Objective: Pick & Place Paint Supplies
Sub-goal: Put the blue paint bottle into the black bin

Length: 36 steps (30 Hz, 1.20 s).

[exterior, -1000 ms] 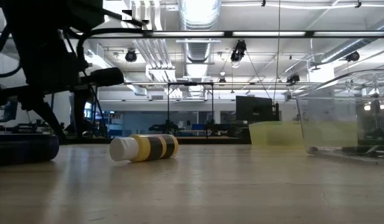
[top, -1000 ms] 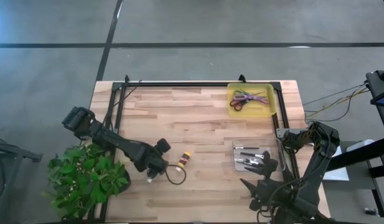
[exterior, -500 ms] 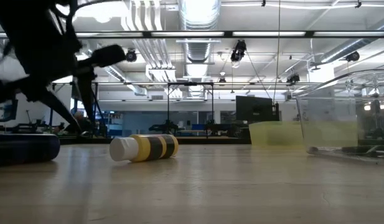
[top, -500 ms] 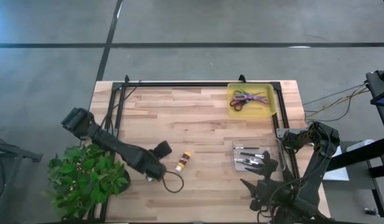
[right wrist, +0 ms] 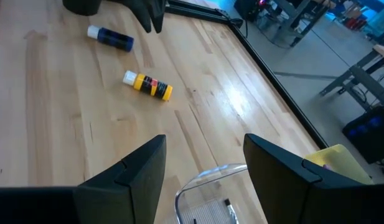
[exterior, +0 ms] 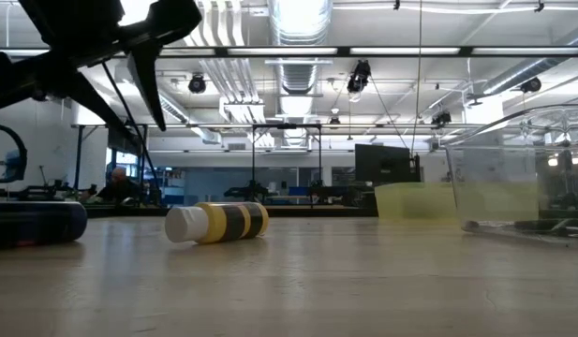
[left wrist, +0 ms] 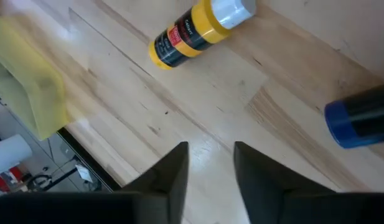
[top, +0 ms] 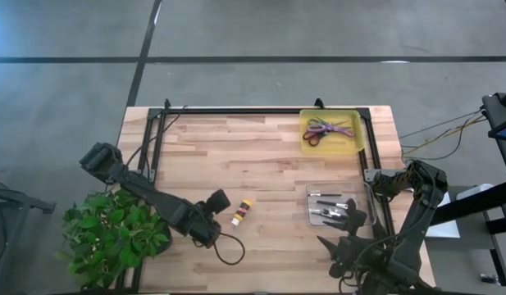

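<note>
Left hand point(top: 222, 199) sits low in the lower-left part of the high view, over the wooden table point(top: 261, 147), fingers parted with a narrow gap and nothing between them. The left wrist view confirms it: two dark fingers point(left wrist: 173, 171) apart, bare wood showing through. Just right of that hand lies the yellow paint bottle point(top: 241, 212), on its side, white cap down toward the lower edge of the frame, clear of the fingers. From table height the same bottle point(exterior: 218, 222) lies left of centre, cap pointing left. A blue bottle point(right wrist: 111, 38) lies on the table too, seen in the upper left of the right wrist view, near the left hand.

Right hand point(top: 351, 215) rests at the lower right of the high view, over the clear tray point(top: 366, 193) that holds the dark brushes point(top: 325, 203); its fingers stand well apart and hold nothing. Upper right, the yellow tray point(top: 357, 135) carries the scissors point(top: 326, 129). The potted plant point(top: 113, 233) fills the lower-left corner.
</note>
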Each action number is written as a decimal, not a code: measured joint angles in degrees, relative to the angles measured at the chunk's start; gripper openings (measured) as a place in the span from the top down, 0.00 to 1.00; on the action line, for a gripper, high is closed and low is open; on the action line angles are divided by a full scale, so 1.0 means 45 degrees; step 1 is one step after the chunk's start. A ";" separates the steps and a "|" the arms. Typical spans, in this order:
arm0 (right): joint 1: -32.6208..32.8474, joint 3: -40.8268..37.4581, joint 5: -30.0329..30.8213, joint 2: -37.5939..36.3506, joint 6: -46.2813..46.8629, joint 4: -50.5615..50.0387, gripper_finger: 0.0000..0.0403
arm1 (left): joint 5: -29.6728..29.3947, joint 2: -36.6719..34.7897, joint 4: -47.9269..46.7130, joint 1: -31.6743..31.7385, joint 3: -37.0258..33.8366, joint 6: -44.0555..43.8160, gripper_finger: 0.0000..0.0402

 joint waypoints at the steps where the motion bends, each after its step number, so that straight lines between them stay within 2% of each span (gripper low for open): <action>1: 0.0000 0.0000 -0.0004 0.0000 -0.0004 0.0005 0.47 | 0.0000 0.0000 0.0002 0.0000 0.0001 -0.0060 0.64; 6: 0.0000 0.0000 0.0000 0.0000 -0.0049 0.0000 0.47 | -0.0049 0.0000 0.0040 -0.0010 -0.0004 0.0390 0.40; 10: 0.0000 0.0000 0.0000 0.0000 -0.0049 0.0000 0.47 | 0.0091 0.0000 -0.0291 -0.0054 -0.0117 0.3212 0.26; 13: 0.0019 0.0000 -0.0002 0.0000 -0.0046 0.0000 0.47 | 0.0146 0.0000 -0.0218 -0.0078 -0.0253 0.3972 0.20; 18: 0.0019 0.0000 -0.0010 0.0000 -0.0053 0.0005 0.47 | 0.0212 0.0005 0.0221 -0.0138 -0.0532 0.4293 0.18; 22: 0.0019 0.0000 -0.0019 0.0005 -0.0052 0.0004 0.47 | 0.0916 0.0005 0.0863 -0.0408 -0.0881 0.3933 0.18; 36: 0.0024 0.0000 -0.0102 0.0005 -0.0049 0.0087 0.47 | 0.1678 0.0008 -0.0043 -0.1726 -0.2092 0.3220 0.18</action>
